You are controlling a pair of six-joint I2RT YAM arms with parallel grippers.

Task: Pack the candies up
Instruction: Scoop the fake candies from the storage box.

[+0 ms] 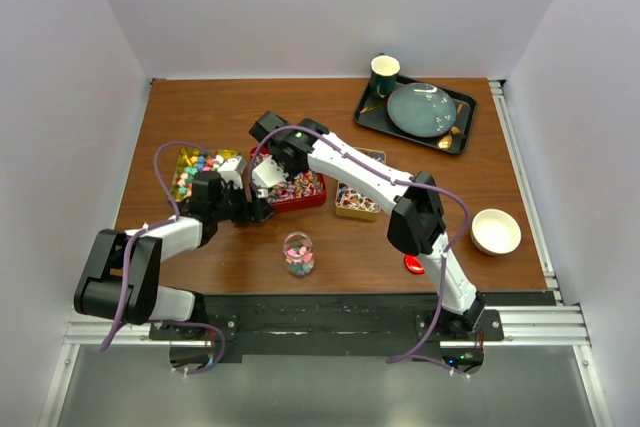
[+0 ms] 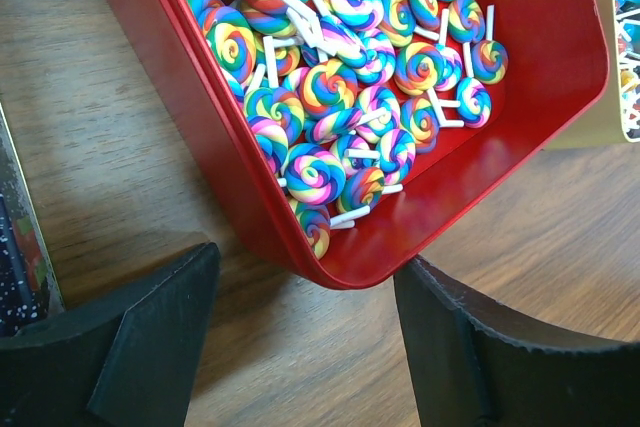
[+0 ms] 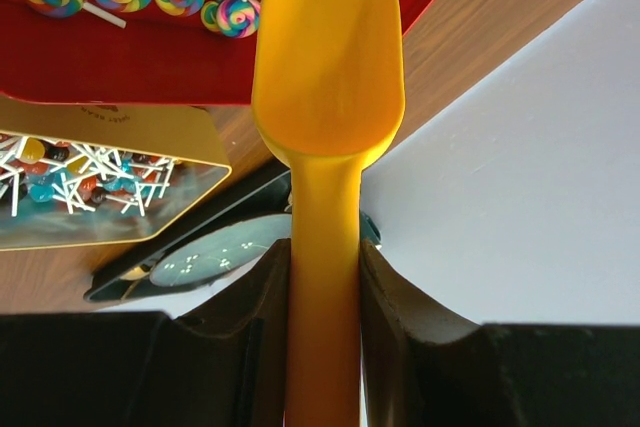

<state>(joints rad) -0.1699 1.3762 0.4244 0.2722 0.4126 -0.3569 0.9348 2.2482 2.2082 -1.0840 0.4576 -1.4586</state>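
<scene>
Brown wooden desk (image 1: 210, 112) fills mid-frame, boxed in by plain white walls (image 1: 330, 7) at top, left and right; an aluminium rail (image 1: 540, 325) runs along the bottom edge.

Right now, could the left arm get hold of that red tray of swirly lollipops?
Probably yes. The left gripper stands open just short of the near corner of the red tray, with bare wood between. The right gripper's yellow scoop is over the tray but not at that corner.

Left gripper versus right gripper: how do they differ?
The left gripper is open and empty; the right gripper is shut on a yellow scoop. The left gripper faces a corner of the red tray; the right gripper's scoop reaches over its lollipops. Both are at that tray.
</scene>
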